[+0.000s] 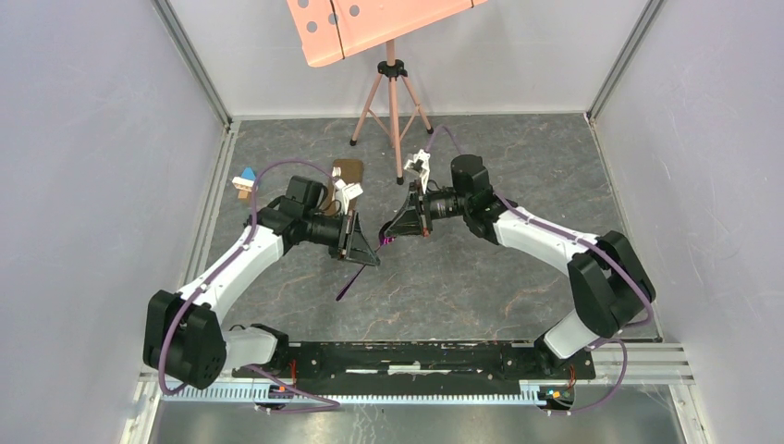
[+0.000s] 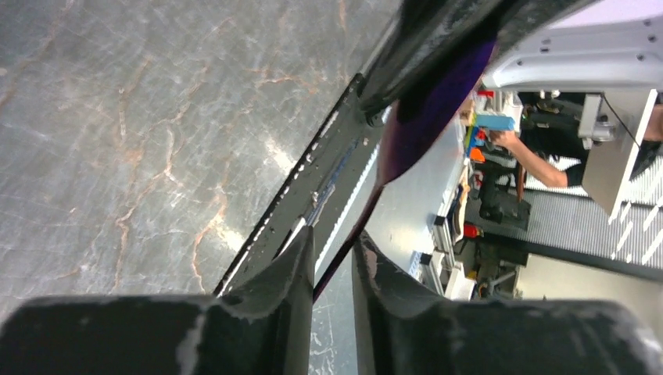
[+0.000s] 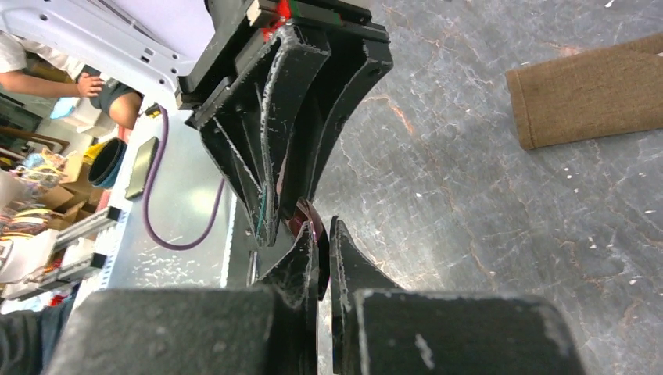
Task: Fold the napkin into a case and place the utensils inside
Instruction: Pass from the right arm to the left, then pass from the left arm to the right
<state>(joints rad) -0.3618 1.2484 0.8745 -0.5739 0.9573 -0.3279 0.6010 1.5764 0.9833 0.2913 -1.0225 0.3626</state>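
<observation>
One spoon, held above the table between both arms: right gripper closed on its purple bowl, left gripper narrowed about the thin dark handle, firm grip not discernible. One case, folded olive-brown cloth, flat on the table, a fork's pale tines showing at its back end. One toy block at the table's left edge.

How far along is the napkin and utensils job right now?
Done: the case is folded and lies flat. In hand: the right gripper is shut on the bowl of the spoon, and the left gripper has its jaws around the handle with a gap showing. Left: the spoon has to go into the case. The fork shows on the case, but whether it is tucked in cannot be judged.
</observation>
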